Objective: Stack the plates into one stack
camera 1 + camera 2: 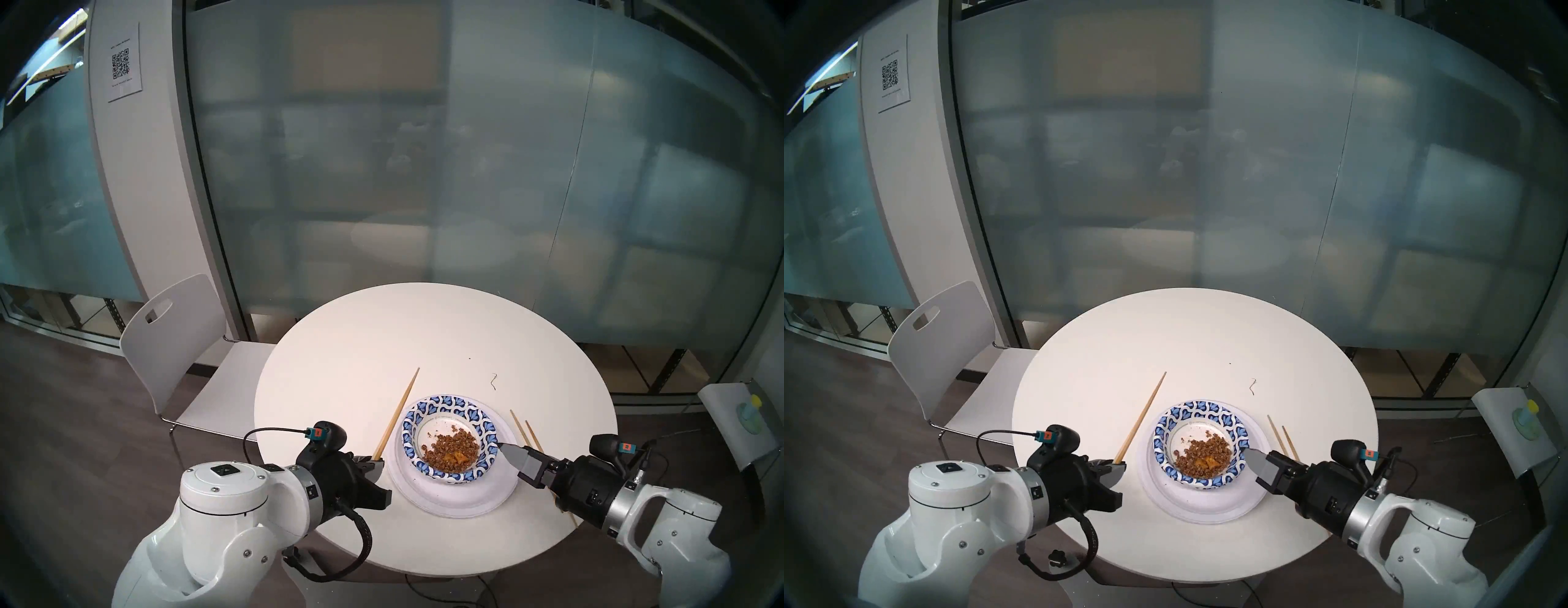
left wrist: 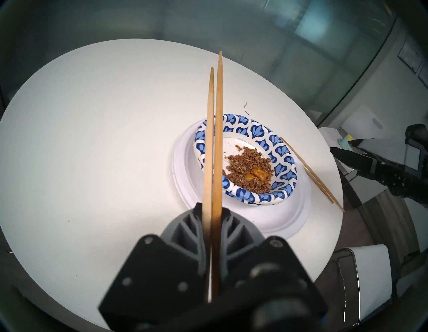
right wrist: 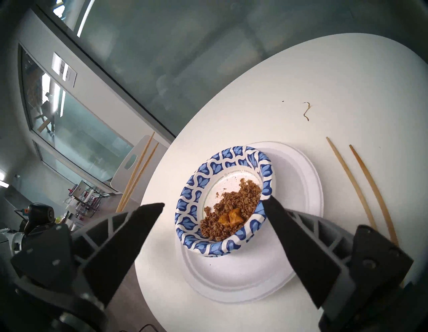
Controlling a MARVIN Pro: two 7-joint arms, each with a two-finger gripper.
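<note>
- Stack sits on the near-right part of the round white table: white plates at the bottom, blue-patterned bowl-like plate on top, shifted toward the far side of the white ones.
- Layered white rims show at the stack's edge in the wrist views (can't count how many plates are in there).
- Patterned plate holds brown crumbly food scraps with a couple of orange chunks.
- Left gripper: clamped on a pair of chopsticks, gripped at their thick ends. In the head view the sticks slant away just left of the stack; in the left wrist view they cross in front of the patterned rim.
- Right gripper: fingers spread wide, nothing between them. One fingertip is right at the patterned plate's near-right rim; contact or a small gap, can't tell.
- Second pair of chopsticks lies flat on the table just right of the stack, partly under the right gripper in the head views.
- Thin dark squiggle of debris on the table beyond the stack.
- White chair at the table's far-left side.
</note>
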